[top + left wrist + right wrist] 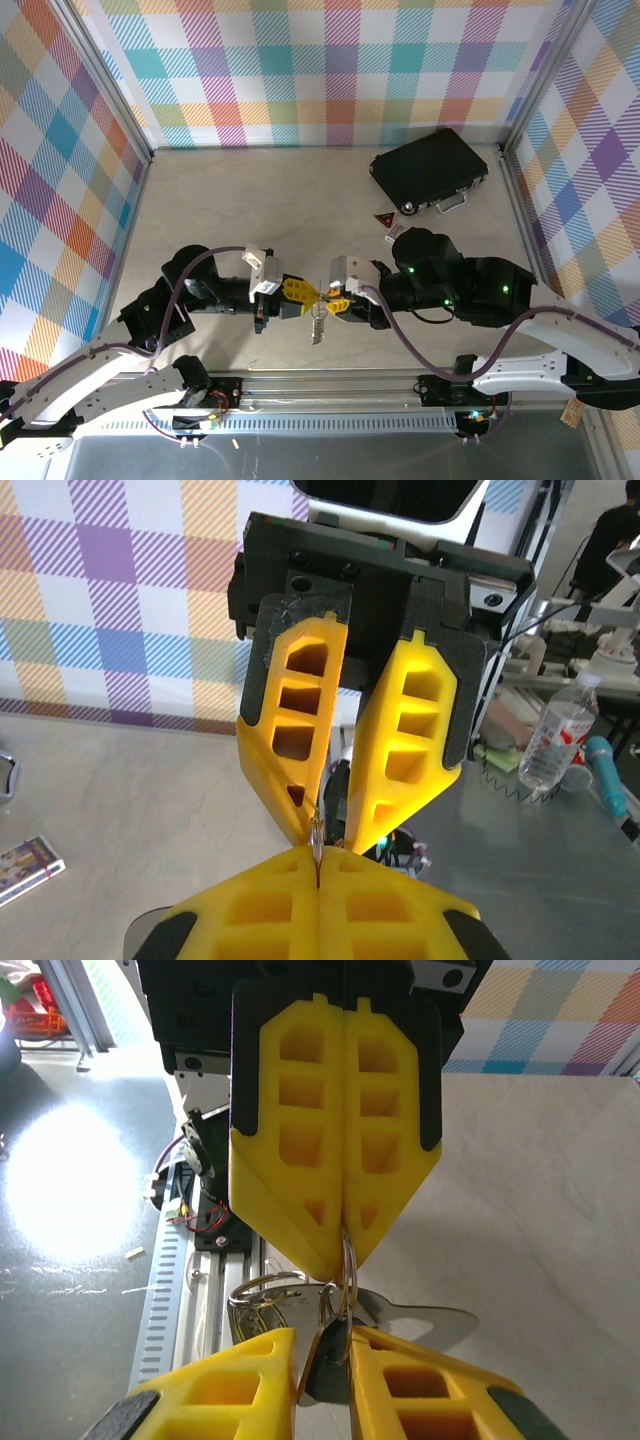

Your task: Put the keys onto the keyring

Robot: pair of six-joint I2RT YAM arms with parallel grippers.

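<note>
The left gripper (310,296) and the right gripper (331,303) meet tip to tip over the table (250,200), in front of the two arm bases. The left gripper is closed tight. From its own camera, its two yellow fingers (260,910) press together, and a thin bit of the keyring (316,832) sticks out right at their tips. So the left gripper is pinching the keyring. From the right wrist camera, the ring's wire goes up into the closed tips of the left gripper, and the round loop (262,1290) hangs just under those tips and a bit to one side. The keys (405,1317) are silver and flat. They sit right by the loop, between the two grippers. One key (322,1375) pokes into the small gap between the right gripper's fingers (230,1390). Those fingers are a little apart. I cannot tell if they squeeze the key or just sit beside it. From above, the keys dangle just beside the spot where the tips meet, on the side near the arm bases. A black case (428,168) lies well away from the right gripper, toward the back wall. A small card (384,219) lies between the case and the right arm, apart from both grippers.
</note>
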